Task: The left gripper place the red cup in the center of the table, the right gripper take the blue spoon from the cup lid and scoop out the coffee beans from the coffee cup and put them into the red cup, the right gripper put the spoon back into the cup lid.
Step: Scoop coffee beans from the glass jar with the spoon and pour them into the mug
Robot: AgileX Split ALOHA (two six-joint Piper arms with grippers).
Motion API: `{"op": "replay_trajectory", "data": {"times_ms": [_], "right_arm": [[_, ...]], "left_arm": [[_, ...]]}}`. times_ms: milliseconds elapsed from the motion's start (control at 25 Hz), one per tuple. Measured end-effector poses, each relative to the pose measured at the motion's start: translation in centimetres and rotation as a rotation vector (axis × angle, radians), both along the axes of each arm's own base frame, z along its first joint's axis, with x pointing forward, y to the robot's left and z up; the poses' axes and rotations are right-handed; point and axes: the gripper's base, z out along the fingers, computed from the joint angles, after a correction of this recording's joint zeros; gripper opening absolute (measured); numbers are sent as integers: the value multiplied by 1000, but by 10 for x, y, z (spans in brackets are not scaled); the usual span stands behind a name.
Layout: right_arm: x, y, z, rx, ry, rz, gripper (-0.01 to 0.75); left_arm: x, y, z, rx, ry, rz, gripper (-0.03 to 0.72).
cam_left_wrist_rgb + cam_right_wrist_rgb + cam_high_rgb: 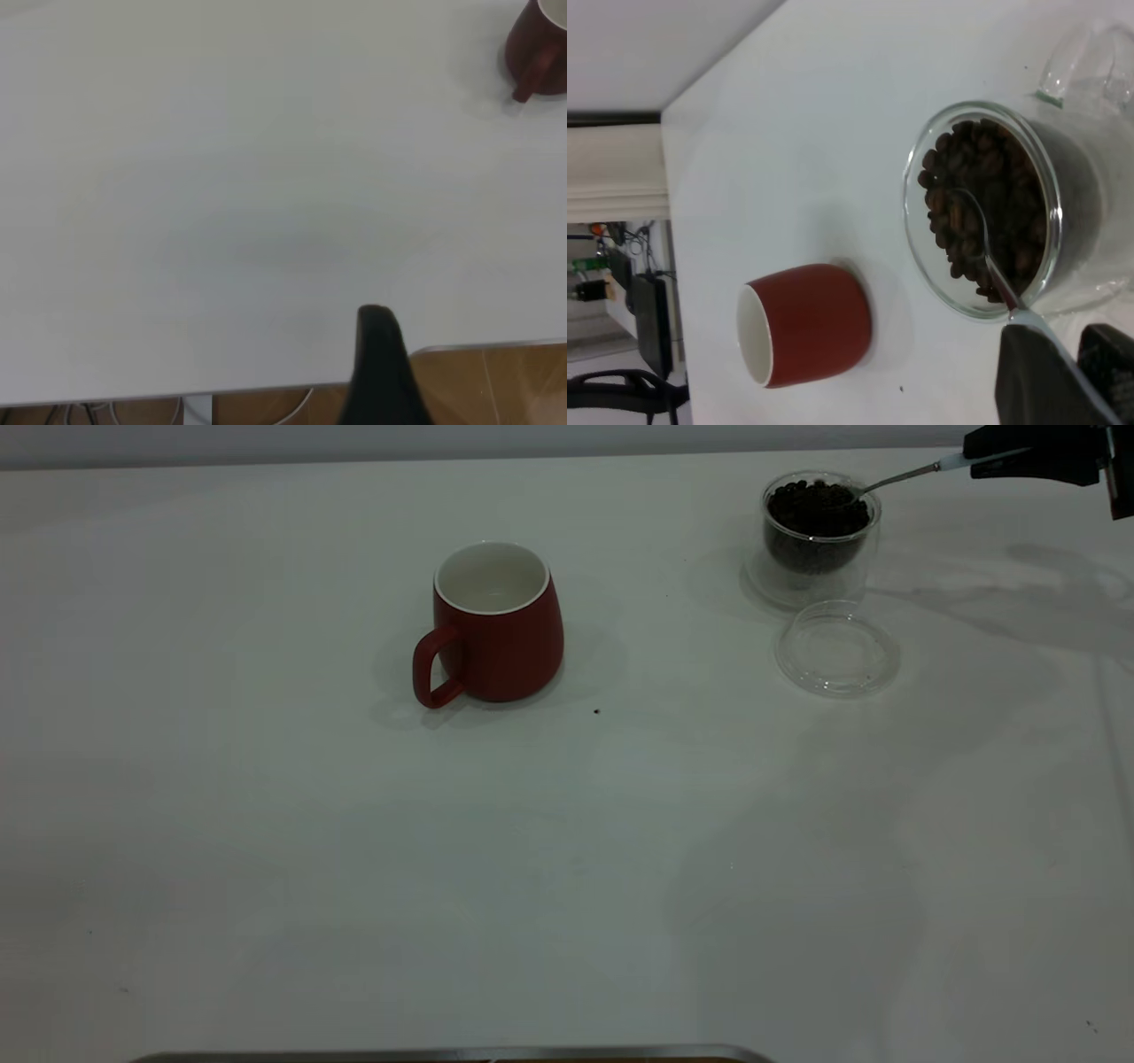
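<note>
The right gripper (974,462), jaws clamped on the pale handle of the blue spoon (895,478), holds its bowl among the coffee beans (815,506) in the coffee cup (819,540), while the red cup (496,624) waits well apart toward the worktop's (567,850) middle, beyond the empty cup lid (837,646).

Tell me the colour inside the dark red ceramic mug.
White inside the dark red ceramic mug; the exterior view shows it best.
</note>
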Motion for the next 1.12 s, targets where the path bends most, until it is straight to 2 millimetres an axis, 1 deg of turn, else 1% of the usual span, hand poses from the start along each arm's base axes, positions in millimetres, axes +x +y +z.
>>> {"op": "replay_trajectory", "data": {"times_ms": [280, 600, 920, 1120], "right_arm": [[0, -6, 6, 66, -31, -9, 102], [-2, -19, 7, 82, -42, -36, 102], [0, -20, 10, 100, -64, -57, 102], [1, -16, 10, 105, -65, -52, 102]], "left_arm": [[0, 0, 0, -1, 0, 1, 587], [0, 0, 0, -1, 0, 1, 587], [0, 0, 0, -1, 0, 1, 587], [0, 0, 0, -1, 0, 1, 587]]}}
